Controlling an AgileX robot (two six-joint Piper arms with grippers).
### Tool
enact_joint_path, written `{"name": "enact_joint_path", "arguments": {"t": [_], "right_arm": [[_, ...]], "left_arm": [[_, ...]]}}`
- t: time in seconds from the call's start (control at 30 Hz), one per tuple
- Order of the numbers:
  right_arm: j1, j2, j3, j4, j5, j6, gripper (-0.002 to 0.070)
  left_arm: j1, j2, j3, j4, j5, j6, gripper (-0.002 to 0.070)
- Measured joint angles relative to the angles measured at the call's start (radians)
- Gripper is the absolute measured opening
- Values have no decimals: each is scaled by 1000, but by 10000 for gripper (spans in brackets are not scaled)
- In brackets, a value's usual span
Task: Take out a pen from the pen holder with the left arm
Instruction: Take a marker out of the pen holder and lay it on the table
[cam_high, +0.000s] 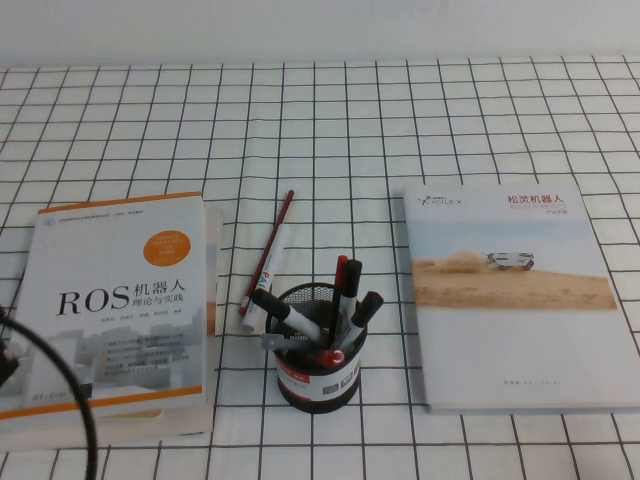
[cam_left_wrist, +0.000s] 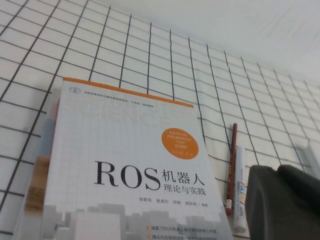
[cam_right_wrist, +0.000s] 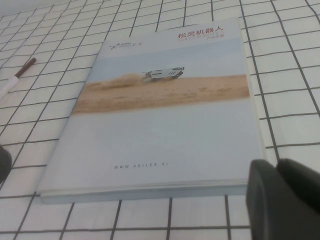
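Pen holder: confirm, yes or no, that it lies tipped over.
No, the pen holder stands upright with pens sticking up; left pincer sits shut near the ROS book, right pincer near the booklet.

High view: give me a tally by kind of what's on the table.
Books: at least 3 (ROS book, another under it, AgileX booklet)
Pen holder: 1
Pens in holder: at least 4, overlapping
Loose red pencil: 1
Loose white marker: 1
Total: at least 10
Left tool, shut, hangs near the ROS book; right tool near the AgileX booklet.
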Motion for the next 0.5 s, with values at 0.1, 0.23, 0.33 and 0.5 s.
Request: {"name": "enact_joint_path", "arguments": {"t": [0.1,0.23,0.33,0.5], "right_arm": [[0,0,0,0,0,0,-13],[0,0,0,0,0,0,-12],[0,0,0,0,0,0,-12],[0,0,0,0,0,0,-12]], "left_arm": [[0,123,-89,-34,32,115,-2],[-17,277,-185,-126,27,287,-2],[-67,387,-236,-205,-6,403,-2],[-207,549,-259,-283,-150,488,-2]]}}
